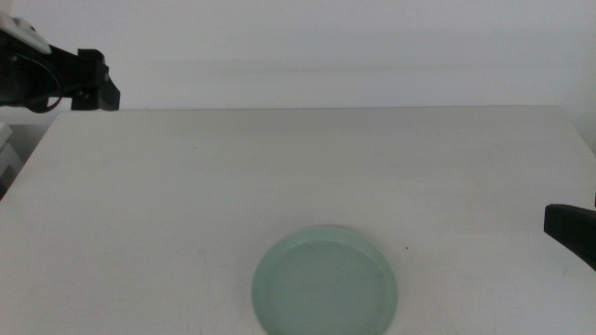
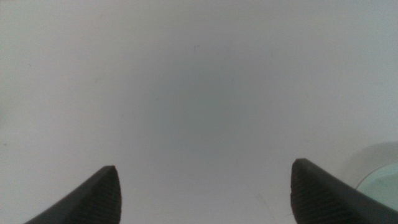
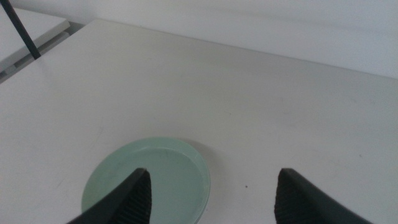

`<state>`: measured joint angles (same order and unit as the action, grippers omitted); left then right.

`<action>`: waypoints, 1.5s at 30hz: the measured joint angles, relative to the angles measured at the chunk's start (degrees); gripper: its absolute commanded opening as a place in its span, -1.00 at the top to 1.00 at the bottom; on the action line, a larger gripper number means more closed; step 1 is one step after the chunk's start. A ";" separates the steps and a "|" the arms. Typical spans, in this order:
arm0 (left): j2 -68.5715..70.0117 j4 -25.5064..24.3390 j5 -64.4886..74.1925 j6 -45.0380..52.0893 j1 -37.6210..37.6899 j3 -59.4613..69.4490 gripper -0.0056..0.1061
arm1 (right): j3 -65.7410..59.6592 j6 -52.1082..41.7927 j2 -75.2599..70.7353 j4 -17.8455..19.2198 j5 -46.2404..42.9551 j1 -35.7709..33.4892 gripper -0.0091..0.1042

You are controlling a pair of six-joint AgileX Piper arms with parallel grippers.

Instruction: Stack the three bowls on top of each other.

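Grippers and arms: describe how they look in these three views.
The left gripper has two dark, matte, wedge-shaped fingers with rounded tips, unmarked. The right gripper has the same dark tapered fingers. In the middle view the left arm's end is a black, blocky assembly with a white part behind it; the right arm shows only a black block at the edge. A dark cable loops at the left arm's end; no markings are clearly visible.

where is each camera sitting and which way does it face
Middle view: above the near edge, looking forward and down over the white table at the mint green bowl; the left gripper shows far left, the right gripper at the right edge.
Left wrist view: on the left wrist, facing bare tabletop between its open fingers; a bowl rim shows at one corner.
Right wrist view: on the right wrist, facing the table across its open fingers.
Shared: middle and right wrist views both show the mint green bowl.
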<state>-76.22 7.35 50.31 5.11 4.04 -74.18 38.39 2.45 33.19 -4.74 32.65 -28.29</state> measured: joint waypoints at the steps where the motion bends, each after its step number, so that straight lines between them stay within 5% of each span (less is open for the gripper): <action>1: 0.38 0.00 -0.28 0.00 0.00 0.00 -0.98 | 0.00 0.00 0.00 0.07 -0.35 0.00 -0.05; 8: 1.96 0.00 -2.61 0.00 0.00 0.00 -0.98 | 0.06 5.57 2.73 2.23 -3.76 0.17 0.00; 17: 2.40 0.00 -4.37 0.00 0.00 0.00 -0.98 | 9.22 15.17 17.97 12.90 -5.35 0.35 0.02; 21: 3.08 -0.07 -4.49 0.13 0.00 0.00 -0.98 | 14.87 17.50 24.68 13.82 -5.64 5.12 0.07; 26: 5.12 -0.39 -4.53 0.41 0.00 0.00 -0.98 | 18.09 12.27 28.95 9.75 -5.59 14.49 0.09; 33: 10.93 -0.62 -6.71 0.60 0.00 4.13 -0.98 | 17.33 -3.65 25.84 -1.97 -2.73 27.10 0.09; 39: 22.49 -0.15 -18.09 1.02 0.00 20.09 -0.98 | 4.94 -17.61 12.82 -11.28 -9.67 28.32 0.09; 45: 33.55 1.65 -28.16 1.43 0.00 35.15 -0.98 | -6.95 -21.87 1.75 -13.44 -17.74 28.46 0.09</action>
<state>-42.67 9.00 22.15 6.54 4.04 -39.03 31.44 -19.42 34.94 -18.18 14.91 0.17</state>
